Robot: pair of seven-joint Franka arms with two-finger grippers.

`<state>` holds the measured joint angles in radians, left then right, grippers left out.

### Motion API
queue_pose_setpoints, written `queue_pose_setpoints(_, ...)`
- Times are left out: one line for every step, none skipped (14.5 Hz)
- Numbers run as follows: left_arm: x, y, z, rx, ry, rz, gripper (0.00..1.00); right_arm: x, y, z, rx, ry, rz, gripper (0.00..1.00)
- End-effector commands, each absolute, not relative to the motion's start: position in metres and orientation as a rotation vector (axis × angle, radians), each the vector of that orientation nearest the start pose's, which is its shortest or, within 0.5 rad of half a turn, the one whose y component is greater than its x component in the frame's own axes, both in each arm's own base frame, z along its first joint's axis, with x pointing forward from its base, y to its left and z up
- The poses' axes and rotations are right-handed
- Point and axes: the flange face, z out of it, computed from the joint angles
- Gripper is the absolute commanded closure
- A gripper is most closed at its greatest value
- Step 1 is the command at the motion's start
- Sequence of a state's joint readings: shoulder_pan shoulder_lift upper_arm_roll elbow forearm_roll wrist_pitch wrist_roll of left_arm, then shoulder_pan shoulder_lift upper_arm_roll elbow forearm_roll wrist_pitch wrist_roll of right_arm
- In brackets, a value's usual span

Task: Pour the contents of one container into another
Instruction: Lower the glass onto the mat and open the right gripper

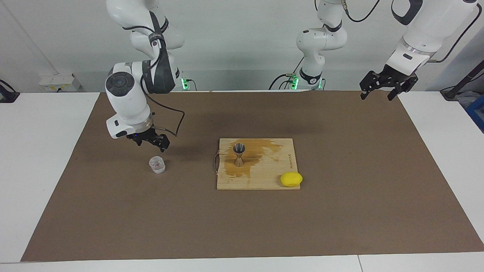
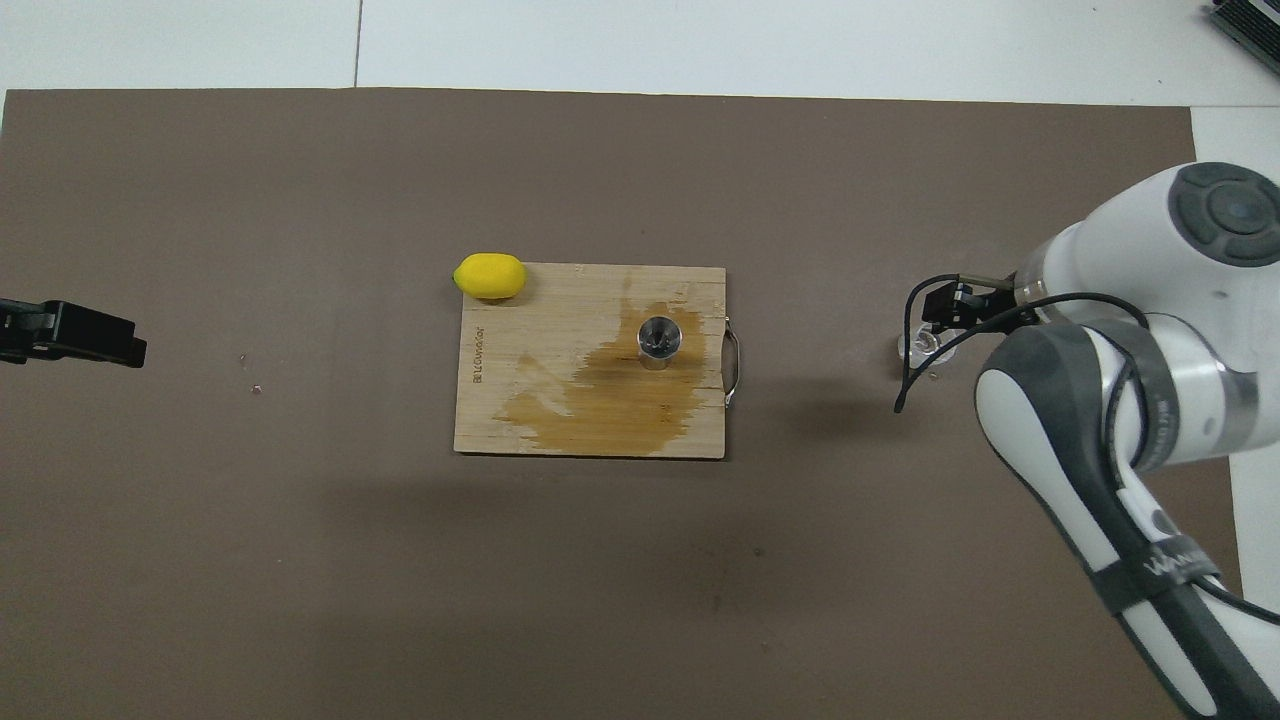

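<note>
The clear glass cup (image 1: pixel 157 165) stands upright on the brown mat toward the right arm's end of the table. In the overhead view the cup (image 2: pixel 913 348) is partly covered by the gripper. The metal jigger (image 1: pixel 239 155) stands upright on the wooden board (image 1: pixel 264 177), also seen from overhead (image 2: pixel 659 340). My right gripper (image 1: pixel 151 143) points down, open and empty, raised a little above the cup and not touching it. My left gripper (image 1: pixel 378 92) waits open and empty over the mat toward the left arm's end.
A brown wet stain (image 1: pixel 257 149) spreads across the board around the jigger. A yellow lemon (image 1: pixel 291 179) lies at the board's corner farther from the robots, toward the left arm's end. The board has a small metal handle (image 1: pixel 216 162) on the side facing the cup.
</note>
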<state>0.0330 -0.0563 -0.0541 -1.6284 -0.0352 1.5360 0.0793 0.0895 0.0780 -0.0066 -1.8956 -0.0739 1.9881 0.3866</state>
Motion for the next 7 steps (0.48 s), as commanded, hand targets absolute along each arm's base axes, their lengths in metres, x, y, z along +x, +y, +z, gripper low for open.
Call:
queue_pose_setpoints(0.526, -0.017, 0.626, -3.181, 0.142, 0.047, 0.00, 0.570, 0.007, 0.513, -3.162, 0.416, -0.160, 0.00)
queue_pose_setpoints(0.526, -0.016, 0.626, -3.181, 0.140, 0.050, 0.00, 0.569, -0.005, 0.528, -3.153, 0.413, -0.187, 0.00)
queue_pose_setpoints(0.526, -0.017, 0.626, -3.181, 0.142, 0.050, 0.00, 0.568, -0.016, 0.543, -3.141, 0.413, -0.197, 0.00)
queue_pose_setpoints(0.526, -0.017, 0.626, -3.181, 0.142, 0.050, 0.00, 0.568, -0.024, 0.562, -3.124, 0.428, -0.202, 0.00)
queue_pose_setpoints(0.526, -0.017, 0.626, -3.181, 0.142, 0.050, 0.00, 0.570, -0.028, 0.582, -3.110, 0.443, -0.197, 0.00)
queue_pose_setpoints(0.526, -0.016, 0.626, -3.181, 0.140, 0.050, 0.00, 0.570, -0.031, 0.596, -3.110, 0.452, -0.173, 0.00)
queue_pose_setpoints(0.526, -0.017, 0.626, -3.181, 0.142, 0.047, 0.00, 0.569, -0.034, 0.606, -3.112, 0.458, -0.159, 0.00)
